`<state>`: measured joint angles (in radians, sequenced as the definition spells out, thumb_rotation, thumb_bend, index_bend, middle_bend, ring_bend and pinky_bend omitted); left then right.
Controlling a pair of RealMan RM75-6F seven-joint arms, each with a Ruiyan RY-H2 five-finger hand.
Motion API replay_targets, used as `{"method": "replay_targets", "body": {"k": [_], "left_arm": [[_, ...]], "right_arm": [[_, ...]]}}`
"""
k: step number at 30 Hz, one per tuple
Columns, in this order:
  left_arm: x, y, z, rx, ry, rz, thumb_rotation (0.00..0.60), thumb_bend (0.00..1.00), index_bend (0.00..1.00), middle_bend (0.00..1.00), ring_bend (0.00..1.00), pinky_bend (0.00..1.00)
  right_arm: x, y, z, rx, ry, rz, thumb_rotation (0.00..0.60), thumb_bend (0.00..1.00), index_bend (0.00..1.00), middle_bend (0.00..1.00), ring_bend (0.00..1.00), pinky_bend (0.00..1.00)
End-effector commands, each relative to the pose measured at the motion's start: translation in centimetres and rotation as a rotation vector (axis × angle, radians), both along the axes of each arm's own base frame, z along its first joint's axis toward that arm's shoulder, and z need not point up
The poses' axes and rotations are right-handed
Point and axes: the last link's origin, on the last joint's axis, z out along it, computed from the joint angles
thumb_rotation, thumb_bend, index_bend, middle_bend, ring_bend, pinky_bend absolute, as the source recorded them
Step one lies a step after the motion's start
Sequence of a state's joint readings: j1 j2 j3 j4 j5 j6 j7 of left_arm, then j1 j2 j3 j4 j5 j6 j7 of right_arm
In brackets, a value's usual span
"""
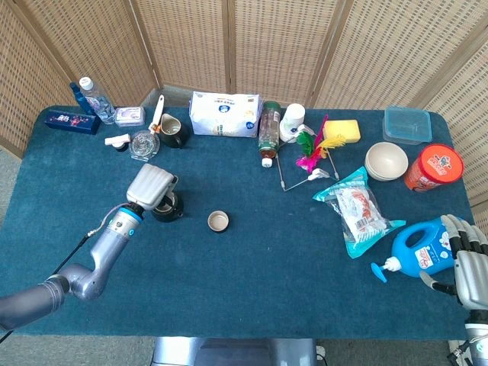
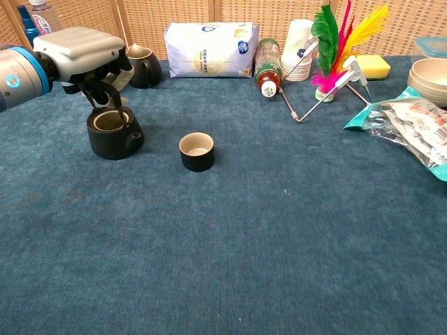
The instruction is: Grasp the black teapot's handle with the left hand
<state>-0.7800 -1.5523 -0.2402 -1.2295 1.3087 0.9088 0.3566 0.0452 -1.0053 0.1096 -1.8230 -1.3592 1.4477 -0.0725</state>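
Observation:
The black teapot (image 1: 170,208) (image 2: 116,135) stands lidless on the blue cloth, left of centre. My left hand (image 1: 150,185) (image 2: 82,50) sits right above it, and its fingers (image 2: 103,89) curl down around the teapot's raised handle, hiding most of it. The pot rests on the table. At the table's near right corner my right hand (image 1: 470,261) lies with fingers apart, holding nothing, beside a blue detergent bottle (image 1: 418,252). The chest view does not show that hand.
A small black cup (image 1: 218,221) (image 2: 197,151) stands just right of the teapot. Behind it are a dark jug (image 2: 142,64), a glass jar (image 1: 143,144), a white bag (image 2: 209,47) and a bottle (image 2: 265,64). Feathers, bowl and snack packet lie to the right.

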Motion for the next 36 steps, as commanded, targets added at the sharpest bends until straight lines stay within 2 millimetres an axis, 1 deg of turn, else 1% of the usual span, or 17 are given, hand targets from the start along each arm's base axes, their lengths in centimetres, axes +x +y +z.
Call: {"method": "replay_targets", "body": {"k": [1,3,8,10,12,16,26,30,36], "left_arm": [[-0.1,-0.2,0.3,-0.031,0.013,-0.027,0.6,0.62,0.78,0.88,0.78,1.0],[0.0,-0.2,0.7,-0.031,0.011,-0.043,0.6,0.62,0.78,0.88,0.78,1.0],[0.3,-0.9,2.4,-0.013,0.019,-0.124,0.6,0.62,0.78,0.88,0.77,1.0],[0.9,-1.3,3.8,0.015,0.034,-0.202,0.6,0.62,0.78,0.88,0.77,1.0],[1.2,-1.7,4.7,0.02,0.045,-0.242,0.6,0.62,0.78,0.88,0.77,1.0],[1.9,-1.9,5.5,0.028,0.076,-0.299,0.6,0.62,0.78,0.88,0.77,1.0],[3.6,-1.7,5.1,0.048,0.188,-0.462,0.6,0.62,0.78,0.88,0.77,1.0],[4.0,-1.5,4.8,0.054,0.223,-0.483,0.6,0.62,0.78,0.88,0.76,1.0],[4.0,-0.9,4.2,0.067,0.274,-0.479,0.6,0.61,0.78,0.88,0.76,1.0]], "right_arm": [[0.0,0.0,0.0,0.0,-0.001,-0.001,0.6,0.0,0.0,0.0,0.0,0.0],[0.0,0.0,0.0,-0.001,0.0,-0.001,0.6,0.0,0.0,0.0,0.0,0.0],[0.0,0.1,0.2,-0.007,0.0,-0.002,0.6,0.0,0.0,0.0,0.0,0.0],[0.0,0.1,0.2,-0.008,0.001,-0.001,0.6,0.0,0.0,0.0,0.0,0.0],[0.1,0.2,0.1,-0.007,0.002,-0.001,0.6,0.0,0.0,0.0,0.0,0.0],[0.2,0.2,0.1,-0.006,0.004,0.002,0.6,0.0,0.0,0.0,0.0,0.0],[0.3,0.3,0.2,-0.012,0.003,-0.002,0.6,0.0,0.0,0.0,0.0,0.0],[0.2,0.3,0.3,-0.016,-0.001,-0.004,0.6,0.0,0.0,0.0,0.0,0.0],[0.2,0.4,0.7,-0.024,-0.008,-0.003,0.6,0.0,0.0,0.0,0.0,0.0]]}}
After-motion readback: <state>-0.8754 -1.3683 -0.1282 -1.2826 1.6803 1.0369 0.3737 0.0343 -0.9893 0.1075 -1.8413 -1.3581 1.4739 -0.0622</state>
